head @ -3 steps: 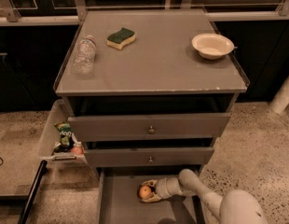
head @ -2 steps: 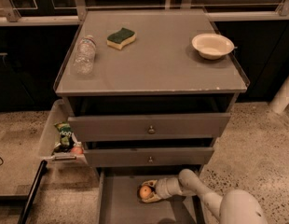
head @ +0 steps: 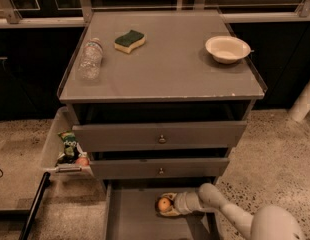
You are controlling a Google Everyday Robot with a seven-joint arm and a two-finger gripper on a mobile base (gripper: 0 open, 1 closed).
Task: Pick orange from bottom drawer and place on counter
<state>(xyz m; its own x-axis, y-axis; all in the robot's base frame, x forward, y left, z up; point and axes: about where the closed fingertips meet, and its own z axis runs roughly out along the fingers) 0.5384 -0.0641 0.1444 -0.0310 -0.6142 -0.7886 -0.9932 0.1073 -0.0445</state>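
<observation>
Gripper (head: 162, 204) is down at the bottom centre of the frame, clamped on the orange (head: 164, 204) inside the pulled-out bottom drawer (head: 132, 219); compared with a second ago almost nothing has changed, though the orange and the fingers look a hair further right; bottle, sponge and bowl haven't budged.

Up on the counter (head: 170, 81): a clear plastic bottle (head: 90, 59) lying on its side at the left, a green-and-yellow sponge (head: 129, 40) just to its upper right, and a white bowl (head: 227, 49) at the far right, well apart from both; the middle of the top is bare.

The front of the middle drawer (head: 161, 168) is directly above the orange in the frame, with the top drawer (head: 160, 135) above that; a side bin (head: 51, 144) at the left holds snack packets (head: 70, 143) and a small reddish round thing (head: 82, 160).

The white arm (head: 222, 210) comes in from the lower right corner and lies low, reaching leftward into the drawer with its wrist slanting down.
</observation>
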